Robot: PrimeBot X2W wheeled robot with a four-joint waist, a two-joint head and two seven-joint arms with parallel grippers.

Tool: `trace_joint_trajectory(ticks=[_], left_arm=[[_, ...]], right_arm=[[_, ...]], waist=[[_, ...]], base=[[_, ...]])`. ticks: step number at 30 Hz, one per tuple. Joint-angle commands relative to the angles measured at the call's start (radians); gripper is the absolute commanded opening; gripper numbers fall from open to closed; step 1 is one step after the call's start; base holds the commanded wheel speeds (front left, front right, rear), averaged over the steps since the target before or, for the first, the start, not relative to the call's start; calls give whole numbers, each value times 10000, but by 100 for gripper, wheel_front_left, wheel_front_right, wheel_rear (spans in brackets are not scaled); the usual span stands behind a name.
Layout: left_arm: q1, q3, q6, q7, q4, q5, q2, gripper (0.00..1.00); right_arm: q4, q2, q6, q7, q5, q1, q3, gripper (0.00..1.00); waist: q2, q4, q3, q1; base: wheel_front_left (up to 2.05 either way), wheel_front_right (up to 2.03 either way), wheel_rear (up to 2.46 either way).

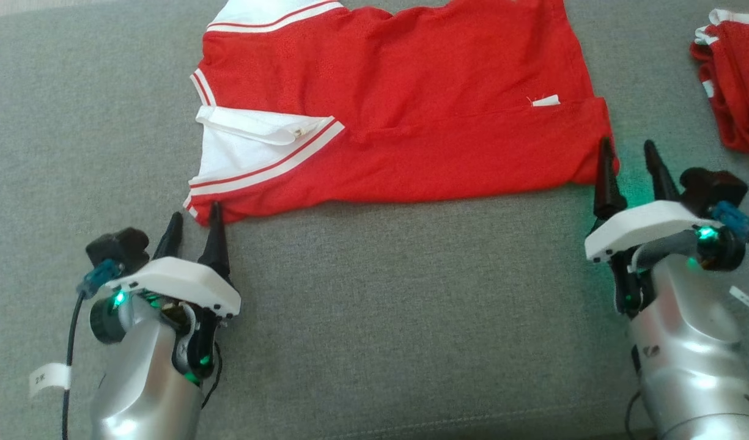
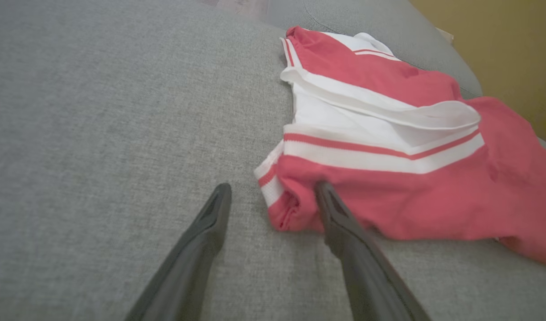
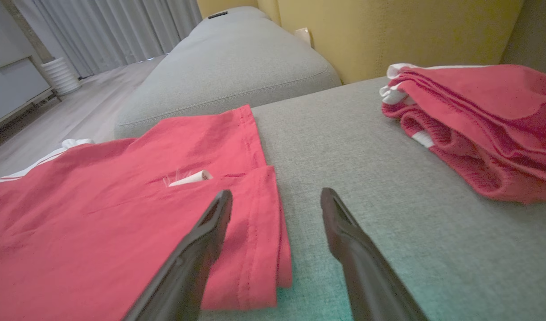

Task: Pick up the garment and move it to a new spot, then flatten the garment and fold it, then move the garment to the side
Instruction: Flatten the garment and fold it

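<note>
Nothing legible here. The small white paper tag (image 1: 49, 377) on the thin black cable (image 1: 69, 342) bears marks too blurred to read; likewise the white cloth label (image 1: 546, 101) on the red jersey garment (image 1: 411, 122).

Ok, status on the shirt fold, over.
Left gripper open at near left corner of garment; right gripper open at near right corner. Garment flat on grey cushion, not held. Other red pile far right, apart.

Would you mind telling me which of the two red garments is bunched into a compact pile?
The red garment at the far right, past the right gripper; the red shirt in the middle lies spread out flat instead.
</note>
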Motion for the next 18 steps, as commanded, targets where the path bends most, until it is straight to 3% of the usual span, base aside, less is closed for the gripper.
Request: trace_joint_trajectory(ticks=[1,2,10,11,12,14,18], left_arm=[[-198,194,-26,-39,-65,80,263,26],[-206,136,-117,0,18,59,254,0],[-253,-82,-443,-178,207,-42,176,0],[-253,-90,-464,-210,207,-53,173,0],[-253,-90,-464,-210,207,-53,173,0],[-250,-104,-522,-260,204,-75,187,0],[-242,-127,-647,-354,207,-106,269,0]], right_arm=[[-77,159,67,-108,122,-129,260,100],[106,163,67,-107,152,-165,291,100],[1587,86,67,-100,73,-589,131,100],[1714,94,67,-100,97,-621,196,71],[1714,94,67,-100,97,-621,196,71],[1893,90,67,-102,132,-667,324,0],[1878,-113,67,-105,192,-626,449,0]], waist=[[0,21,-39,0],[0,39,-65,0],[0,409,-160,0],[0,446,-160,0],[0,446,-160,0],[0,503,-174,0],[0,607,-247,0]], base=[[0,0,0],[0,0,0],[0,0,0],[0,0,0],[0,0,0],[0,0,0],[0,0,0]])
